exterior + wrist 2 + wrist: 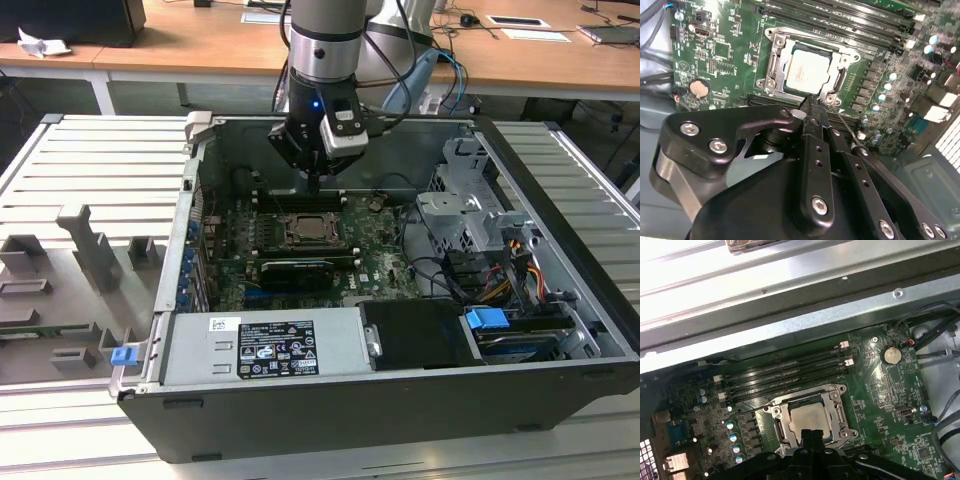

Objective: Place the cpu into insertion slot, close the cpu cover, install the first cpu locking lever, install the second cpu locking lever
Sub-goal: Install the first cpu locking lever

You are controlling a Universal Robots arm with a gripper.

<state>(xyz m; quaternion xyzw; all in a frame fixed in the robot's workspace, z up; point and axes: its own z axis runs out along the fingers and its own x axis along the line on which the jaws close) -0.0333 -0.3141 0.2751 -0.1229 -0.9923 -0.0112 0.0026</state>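
Exterior view: hand (313, 183) hangs low inside the open pc case (400, 400), tip just over the motherboard (725, 55). Fingers are pressed together, nothing visible btwn them.

Risks, as judgement:
- Motherboard: the tip is v. close to it. A push that slides off metal could dig into small parts beside the socket, or into the memory slots (785, 372) beyond the hand.
- The cpu cover (774, 65) lies down flat just ahead of the fingertips. The cpu (806, 73) sits under it in the insertion slot (812, 48), its top showing thru the cut-out. If the cover isn't fully seated, forcing a lever could load the chip unevenly & bend pins.
- A thin wire lever (845, 125) runs back alongside the fingers from the cover's near corner. It looks springy and would prob. skid off a closed tip.

Hard to make out:
- Whether the tip touches the lever, the cover or neither.
- Whether either lever is latched.
- The pins, hidden under the cpu.
- The socket's near edge, behind the hand in the first wrist view.
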